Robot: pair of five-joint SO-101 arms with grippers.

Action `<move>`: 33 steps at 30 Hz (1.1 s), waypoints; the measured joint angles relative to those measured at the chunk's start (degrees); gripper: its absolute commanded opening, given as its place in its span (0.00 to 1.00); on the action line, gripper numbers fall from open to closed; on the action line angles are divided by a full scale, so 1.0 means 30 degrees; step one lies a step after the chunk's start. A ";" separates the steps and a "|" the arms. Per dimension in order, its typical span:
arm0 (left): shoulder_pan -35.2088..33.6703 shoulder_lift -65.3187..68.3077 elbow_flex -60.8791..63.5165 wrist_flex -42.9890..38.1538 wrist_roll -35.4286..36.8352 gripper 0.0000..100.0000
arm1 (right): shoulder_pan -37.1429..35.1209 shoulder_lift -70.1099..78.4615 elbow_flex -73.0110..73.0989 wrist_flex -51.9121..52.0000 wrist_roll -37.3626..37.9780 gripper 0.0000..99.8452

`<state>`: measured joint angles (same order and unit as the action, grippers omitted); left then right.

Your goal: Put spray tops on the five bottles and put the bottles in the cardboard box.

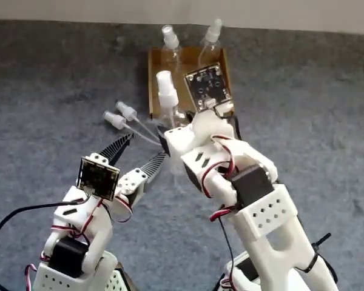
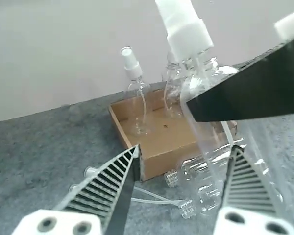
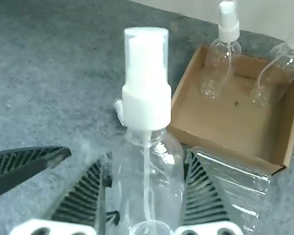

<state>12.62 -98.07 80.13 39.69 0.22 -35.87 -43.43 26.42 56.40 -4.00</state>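
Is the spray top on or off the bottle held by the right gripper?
On: the white spray top sits on the neck of the bottle, its tube running down inside.

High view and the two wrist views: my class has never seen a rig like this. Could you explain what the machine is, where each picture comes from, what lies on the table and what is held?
Two small robot arms sit side by side at a grey table. The high view looks down from a fixed camera; each wrist view comes from a camera on one arm, looking past its gripper. The right gripper holds an upright clear bottle with a spray top on. The left gripper is open and empty. Two topped bottles stand in the cardboard box. Beside it lie two uncapped bottles and two loose spray tops.
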 measured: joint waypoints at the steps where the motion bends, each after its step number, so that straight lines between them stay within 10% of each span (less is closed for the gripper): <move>1: 0.0000 0.0000 0.0000 0.0000 0.0000 0.23 | 0.0000 0.0000 -0.0117 0.0147 0.0000 0.00; 33: 0.1172 0.0264 0.0147 -0.0117 -0.0147 0.23 | 0.0469 -0.0352 0.0176 -0.3546 0.0440 0.00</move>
<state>16.13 -97.27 80.57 39.34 -0.22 -34.46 -44.48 26.95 45.76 -2.68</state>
